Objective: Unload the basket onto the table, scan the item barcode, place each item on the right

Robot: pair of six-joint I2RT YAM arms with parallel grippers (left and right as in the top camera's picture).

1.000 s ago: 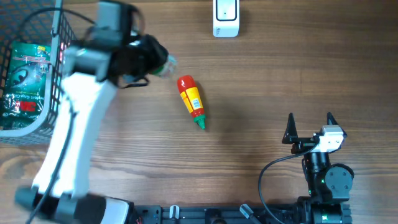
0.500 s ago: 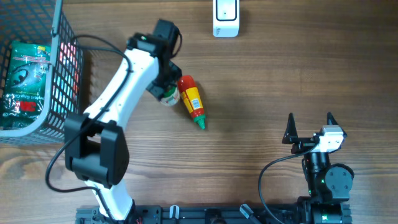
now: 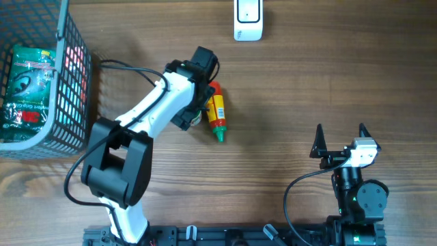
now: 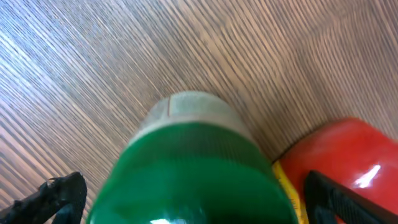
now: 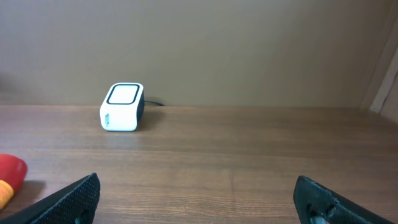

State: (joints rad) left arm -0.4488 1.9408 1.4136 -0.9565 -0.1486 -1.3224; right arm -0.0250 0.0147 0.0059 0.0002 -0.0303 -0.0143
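A small pale jar with a green lid stands on the wooden table against a red sauce bottle [image 3: 216,109] with a yellow label and green tip. My left gripper [image 4: 193,202] straddles the jar with its jaws spread wide; bare wood shows between the left finger [image 4: 59,196] and the jar. From overhead, only the jar's pale side and a bit of green lid peek out under the left gripper [image 3: 194,109]. The white barcode scanner [image 3: 247,19] stands at the table's far edge. My right gripper [image 3: 339,140] rests open and empty near the front right.
A wire basket [image 3: 65,82] at the far left holds a green packet [image 3: 26,85]. In the right wrist view, the scanner [image 5: 122,107] sits at the back left and the red bottle's end [image 5: 9,171] at the left edge.
The left arm swung from the basket to the right with the jar, lowered it beside the red bottle, and its jaws have spread apart. The right arm has not moved.
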